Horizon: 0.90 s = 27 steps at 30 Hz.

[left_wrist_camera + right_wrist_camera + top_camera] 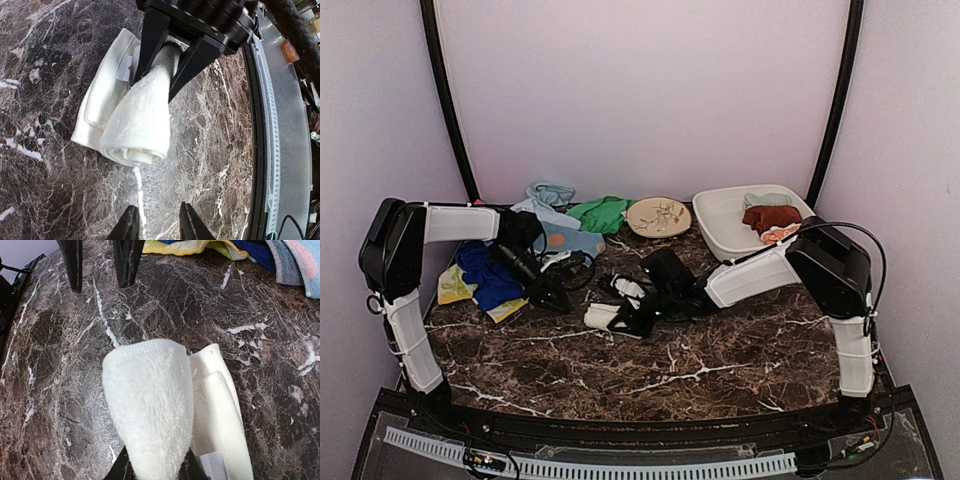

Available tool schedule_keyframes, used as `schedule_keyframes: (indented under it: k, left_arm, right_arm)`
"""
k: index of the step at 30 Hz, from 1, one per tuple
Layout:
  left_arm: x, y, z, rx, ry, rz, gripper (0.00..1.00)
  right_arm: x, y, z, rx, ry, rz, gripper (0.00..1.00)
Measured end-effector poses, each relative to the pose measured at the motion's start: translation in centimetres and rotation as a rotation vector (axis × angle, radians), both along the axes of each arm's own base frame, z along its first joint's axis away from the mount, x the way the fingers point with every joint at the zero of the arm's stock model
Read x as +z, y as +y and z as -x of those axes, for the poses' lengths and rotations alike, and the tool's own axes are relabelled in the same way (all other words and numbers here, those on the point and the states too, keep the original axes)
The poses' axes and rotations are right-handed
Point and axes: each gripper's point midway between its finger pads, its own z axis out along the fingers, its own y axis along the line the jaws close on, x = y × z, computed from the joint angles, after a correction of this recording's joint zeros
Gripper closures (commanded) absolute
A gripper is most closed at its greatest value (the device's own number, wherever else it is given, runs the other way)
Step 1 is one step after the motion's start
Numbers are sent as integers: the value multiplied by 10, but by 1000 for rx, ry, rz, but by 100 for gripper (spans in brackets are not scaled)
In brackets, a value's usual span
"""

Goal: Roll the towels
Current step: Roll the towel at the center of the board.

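A white towel (603, 317) lies on the marble, partly rolled. My right gripper (632, 318) is shut on the roll's narrow end. In the right wrist view the roll (150, 405) fills the gap between my right gripper's (156, 469) fingers, and a flat folded part lies beside it. In the left wrist view the roll (137, 115) widens toward my left gripper (157, 226), which is open and empty just short of it. My left gripper (558, 298) sits to the left of the towel. More towels are piled at the back left: blue (485, 275), yellow (450, 288), light blue with orange dots (565, 240), green (600, 213).
A round cream patterned plate (658, 216) stands at the back centre. A white tub (718, 232) at the back right holds a dark red towel (770, 215) and other cloths. The table's front edge (260, 150) runs well in front of the roll.
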Motion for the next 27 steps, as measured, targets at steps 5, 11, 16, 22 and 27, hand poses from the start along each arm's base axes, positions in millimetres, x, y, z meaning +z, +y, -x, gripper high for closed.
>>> schedule_keyframes:
  k: [5, 11, 16, 22, 27]
  left_arm:
    - [-6, -2, 8, -39, -53, 18, 71]
    - [-12, -24, 15, -121, -128, 8, 69]
    - [-20, -46, 21, -185, -208, -41, 67]
    - [-18, -52, 8, -139, -251, -37, 67]
    - [-20, -55, 5, -134, -273, -40, 68]
  right_arm:
    - [0, 0, -3, -3, 132, -21, 98]
    - [1, 3, -4, -9, 251, -20, 98]
    - [2, 3, -2, -10, 319, -33, 96]
    - [3, 1, -4, -27, 402, -66, 96]
    - [3, -1, -6, -37, 484, -95, 96]
